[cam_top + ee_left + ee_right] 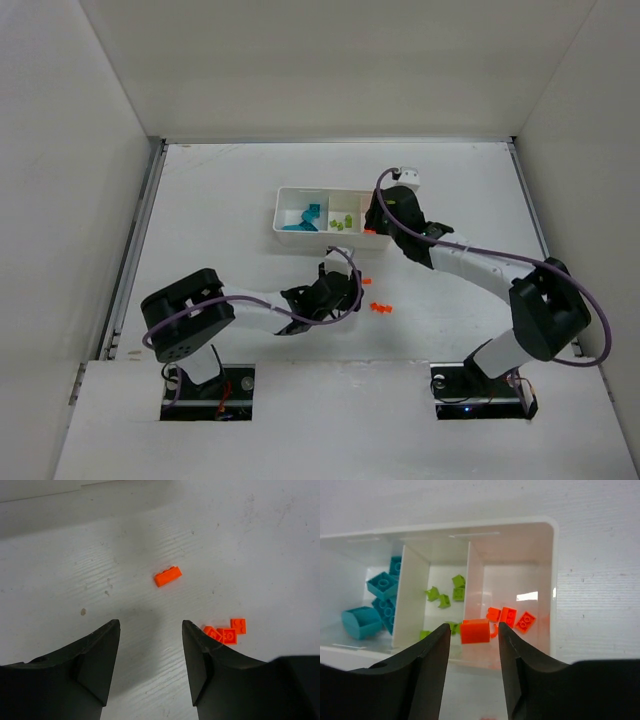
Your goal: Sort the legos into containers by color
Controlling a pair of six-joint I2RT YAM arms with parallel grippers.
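the right gripper (pixel 473 628) hangs over the right-hand compartment of the white tray (pixel 553 570) with its jaws apart. a held-looking orange brick (pixel 475 632) sits in the gap, touching neither jaw as far as i can see, and i can't tell whether it's in the air or resting. beyond it lie other orange bricks (pixel 510 616), with lime-green bricks (pixel 445 598) in the middle compartment and teal bricks (pixel 381 586) in the left. over on the desk (pixel 250 535) the left gripper (pixel 150 624) is spread wide and empty, with a lone orange brick (pixel 167 576) just ahead of it and an orange cluster (pixel 226 633) near its right finger. these look featherlight, hard and slick, so i'd pinch the lone one squarely across its flat long sides, or it'll likely squirt out.
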